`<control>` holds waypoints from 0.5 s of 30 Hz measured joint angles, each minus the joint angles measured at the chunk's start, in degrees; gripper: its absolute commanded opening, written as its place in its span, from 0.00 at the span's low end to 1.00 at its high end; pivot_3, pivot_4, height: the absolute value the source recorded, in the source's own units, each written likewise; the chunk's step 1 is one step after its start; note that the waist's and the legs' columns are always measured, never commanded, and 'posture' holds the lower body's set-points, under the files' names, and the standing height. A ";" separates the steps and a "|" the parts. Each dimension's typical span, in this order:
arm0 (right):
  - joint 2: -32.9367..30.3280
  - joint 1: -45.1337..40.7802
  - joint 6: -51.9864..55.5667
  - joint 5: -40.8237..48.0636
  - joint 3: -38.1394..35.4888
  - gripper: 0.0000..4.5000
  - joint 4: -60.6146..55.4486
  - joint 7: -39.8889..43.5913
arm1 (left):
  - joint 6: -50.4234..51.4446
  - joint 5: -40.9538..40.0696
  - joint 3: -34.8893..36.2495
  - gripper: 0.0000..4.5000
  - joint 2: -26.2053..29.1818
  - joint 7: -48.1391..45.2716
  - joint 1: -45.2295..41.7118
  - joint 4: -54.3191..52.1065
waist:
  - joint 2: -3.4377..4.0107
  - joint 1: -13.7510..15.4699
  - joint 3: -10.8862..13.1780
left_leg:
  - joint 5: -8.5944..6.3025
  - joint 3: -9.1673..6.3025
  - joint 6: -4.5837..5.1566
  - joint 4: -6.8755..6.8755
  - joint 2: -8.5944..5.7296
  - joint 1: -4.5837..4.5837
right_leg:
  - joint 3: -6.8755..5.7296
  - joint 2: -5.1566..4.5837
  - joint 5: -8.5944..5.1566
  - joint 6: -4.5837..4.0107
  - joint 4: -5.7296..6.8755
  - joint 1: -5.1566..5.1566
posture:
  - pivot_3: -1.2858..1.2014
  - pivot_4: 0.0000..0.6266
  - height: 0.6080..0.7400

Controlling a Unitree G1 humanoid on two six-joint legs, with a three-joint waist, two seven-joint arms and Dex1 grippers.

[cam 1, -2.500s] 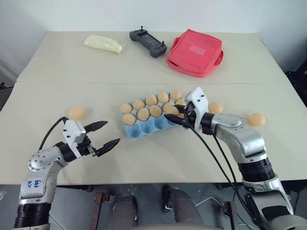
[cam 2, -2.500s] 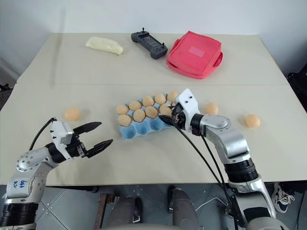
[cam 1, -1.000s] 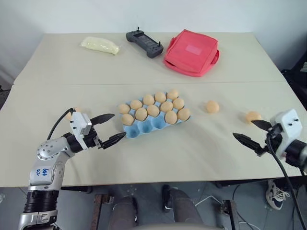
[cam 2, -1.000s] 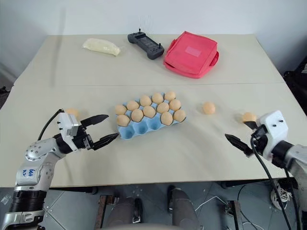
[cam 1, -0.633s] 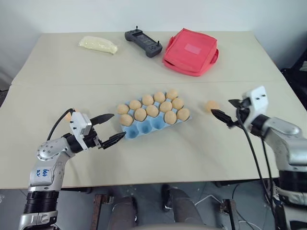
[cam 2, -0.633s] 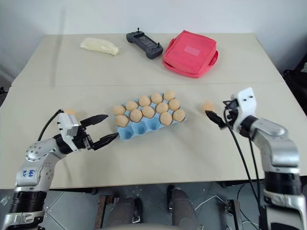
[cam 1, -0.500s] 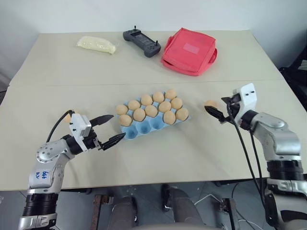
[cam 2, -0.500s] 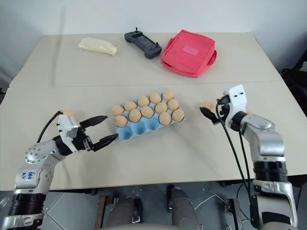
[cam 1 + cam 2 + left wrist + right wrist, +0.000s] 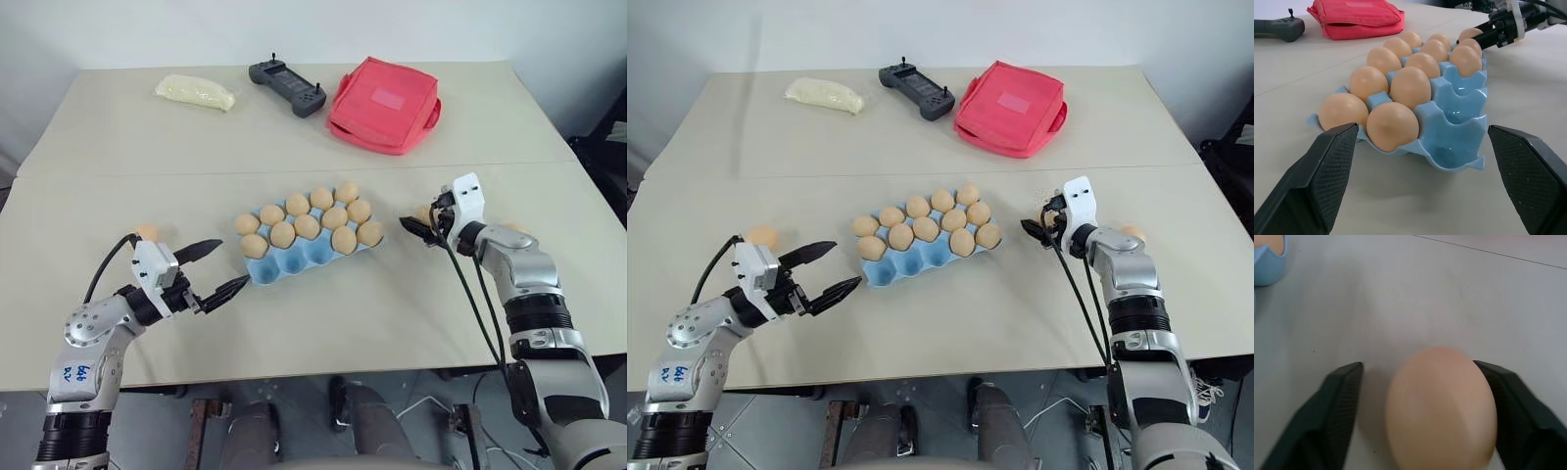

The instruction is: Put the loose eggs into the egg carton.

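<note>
Left pincer (image 9: 233,261) hangs wide open and empty at eight o'clock of the carton (image 9: 294,266), probably waiting its turn, while at three o'clock the right pincer (image 9: 411,225) straddles a loose egg (image 9: 1442,406), not yet clamped, lining up a lift.

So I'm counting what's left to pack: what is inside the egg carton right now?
The egg carton holds twelve eggs, filling its two far rows and two cups at the right end of the near row. The other three cups in the row nearest the robot are empty. The cup floors beneath the eggs are covered.
</note>
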 measured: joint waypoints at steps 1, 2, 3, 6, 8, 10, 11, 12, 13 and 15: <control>-0.02 0.10 0.49 0.07 -0.01 0.47 -1.78 0.17 | 0.00 -0.02 0.22 1.00 0.10 0.00 0.42 -0.37 | 0.00 -0.03 0.00 | 0.00 -0.01 -0.01 0.00 0.01 -0.05 | 0.08 0.00 0.00 0.01 0.06 -0.13 | 0.52 0.24 1.00; -0.09 0.12 1.10 0.32 -0.04 0.41 -3.93 0.33 | 0.00 -0.04 0.40 1.00 0.15 0.00 0.76 -0.81 | 0.00 -0.01 0.00 | -0.01 -0.04 -0.01 0.00 0.00 -0.09 | 0.20 -0.01 0.00 0.01 0.19 -0.30 | 0.52 0.24 1.00; -0.26 0.44 2.45 0.84 -0.12 0.38 -7.33 0.62 | 0.00 -0.09 0.56 1.00 0.15 0.00 0.91 -1.06 | 0.00 0.06 0.00 | -0.01 -0.03 -0.01 0.00 -0.05 -0.16 | 0.37 -0.04 0.00 0.01 0.39 -0.53 | 0.52 0.24 1.00; -0.45 1.30 6.80 2.88 -0.19 0.37 -16.22 1.54 | 0.05 -0.12 0.71 1.00 0.25 0.00 1.19 -1.08 | 0.00 0.04 0.00 | -0.01 0.04 -0.02 0.00 -0.04 -0.13 | 0.48 0.02 0.00 0.01 0.53 -0.63 | 0.52 0.24 1.00; -0.51 2.36 10.71 5.19 -0.15 0.37 -23.67 2.43 | 0.10 -0.12 0.73 1.00 0.28 0.01 1.28 -1.11 | 0.00 0.03 0.00 | 0.00 0.04 -0.02 0.00 -0.03 -0.11 | 0.51 0.04 -0.01 -0.02 0.56 -0.64 | 0.52 0.24 1.00; -0.26 3.00 14.31 7.59 0.83 0.37 -30.25 3.10 | 0.16 -0.12 0.72 1.00 0.29 0.10 1.25 -1.13 | 0.00 -0.02 0.00 | 0.00 0.05 -0.02 0.00 -0.02 -0.07 | 0.53 0.04 -0.02 -0.04 0.60 -0.64 | 0.52 0.24 1.00; 0.08 3.25 16.23 8.77 1.35 0.37 -33.34 3.26 | 0.18 -0.12 0.71 1.00 0.29 0.17 1.16 -1.13 | 0.00 -0.03 0.00 | 0.01 0.05 -0.02 0.01 -0.02 -0.07 | 0.52 0.04 -0.02 -0.06 0.59 -0.64 | 0.52 0.24 1.00; 0.49 3.59 18.06 9.96 2.62 0.37 -36.53 3.56 | 0.20 -0.12 0.71 1.00 0.29 0.25 1.11 -1.13 | -0.01 -0.04 0.00 | 0.01 0.05 -0.02 0.01 -0.01 -0.05 | 0.52 0.05 -0.03 -0.08 0.60 -0.63 | 0.52 0.24 1.00; 1.19 3.83 19.30 10.66 3.93 0.37 -38.64 3.71 | 0.22 -0.12 0.68 1.00 0.29 0.28 1.02 -1.13 | -0.02 -0.06 -0.01 | 0.01 0.05 -0.02 0.01 0.00 -0.05 | 0.52 0.06 -0.03 -0.10 0.60 -0.63 | 0.52 0.24 1.00; 2.69 4.58 21.15 11.79 6.73 0.37 -41.47 3.79 | 0.25 -0.12 0.64 1.00 0.29 0.27 0.82 -1.13 | -0.03 -0.02 -0.01 | 0.01 0.04 -0.02 0.01 0.00 -0.06 | 0.51 0.06 -0.04 -0.12 0.61 -0.63 | 0.52 0.24 1.00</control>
